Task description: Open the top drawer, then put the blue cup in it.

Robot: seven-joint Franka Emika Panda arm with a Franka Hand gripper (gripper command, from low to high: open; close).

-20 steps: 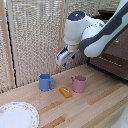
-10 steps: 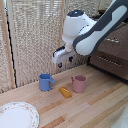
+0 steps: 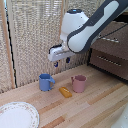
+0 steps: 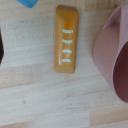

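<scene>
The wooden surface (image 3: pixel 95 102) carries everything, and the dark dresser stands at the exterior view's right with the top drawer (image 3: pixel 111 46) apparently open, so by the look of it step 1, opening it, is already done. The arm hangs above the mugs; its gripper (image 3: pixel 62 61) holds nothing, and it is spread open. The next move likely calls for reaching down to the blue cup. A patterned plate (image 3: pixel 17 115) lies near the front edge. The blue cup (image 3: pixel 46 82) stands apart from the pink mug (image 3: pixel 78 83), with 1 small orange block (image 4: pixel 66 39) between them.
</scene>
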